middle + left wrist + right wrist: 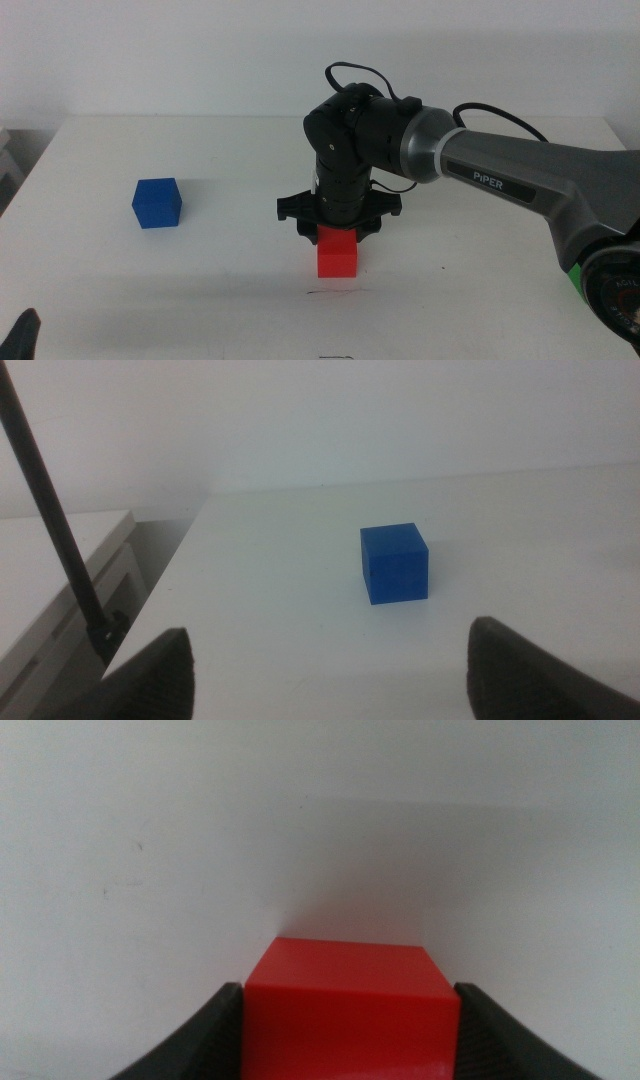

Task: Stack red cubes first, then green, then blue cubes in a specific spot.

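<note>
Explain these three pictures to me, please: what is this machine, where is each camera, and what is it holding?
It is a robot with two arms at a white table. One picture looks down over the table; the other two come from cameras on each arm's wrist. The right gripper has its two dark jaws against the sides of a red cube, which sits near a thin dark line on the table. The left gripper waits at the table's near edge, jaws open, facing a blue cube. No green cube shows.
</note>
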### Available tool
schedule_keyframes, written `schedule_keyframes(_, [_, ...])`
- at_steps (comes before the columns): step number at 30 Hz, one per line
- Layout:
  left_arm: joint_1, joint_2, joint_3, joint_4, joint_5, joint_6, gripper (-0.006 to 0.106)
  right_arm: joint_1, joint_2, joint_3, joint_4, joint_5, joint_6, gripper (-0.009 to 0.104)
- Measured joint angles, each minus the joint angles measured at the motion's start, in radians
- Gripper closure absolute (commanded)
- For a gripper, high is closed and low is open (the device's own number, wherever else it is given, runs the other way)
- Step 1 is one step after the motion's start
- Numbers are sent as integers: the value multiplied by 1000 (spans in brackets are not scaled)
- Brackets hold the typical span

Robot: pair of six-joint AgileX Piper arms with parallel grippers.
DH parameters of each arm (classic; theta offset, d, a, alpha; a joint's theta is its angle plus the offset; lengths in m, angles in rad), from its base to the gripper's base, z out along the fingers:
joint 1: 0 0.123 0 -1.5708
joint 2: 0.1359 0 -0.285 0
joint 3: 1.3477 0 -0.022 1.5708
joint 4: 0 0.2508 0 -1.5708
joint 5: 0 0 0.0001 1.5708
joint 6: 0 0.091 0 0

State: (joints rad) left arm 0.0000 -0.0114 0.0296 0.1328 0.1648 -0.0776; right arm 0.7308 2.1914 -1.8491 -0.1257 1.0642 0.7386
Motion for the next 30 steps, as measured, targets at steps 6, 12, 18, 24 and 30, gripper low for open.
schedule_keyframes(6, [0, 0, 0, 1, 0, 0, 7, 0, 11, 3, 18, 19, -16, 14])
schedule_keyframes(12, [0, 0, 0, 1, 0, 0, 7, -11, -86, 11, 30, 61, -89, 1])
schedule_keyframes(18, [0, 0, 0, 1, 0, 0, 7, -121, -346, 78, 34, 117, -260, 1])
schedule_keyframes(24, [0, 0, 0, 1, 0, 0, 7, -342, -606, 354, 48, 57, -365, 1])
schedule_keyframes(30, [0, 0, 0, 1, 0, 0, 7, -622, -748, 509, 175, 37, -577, 1])
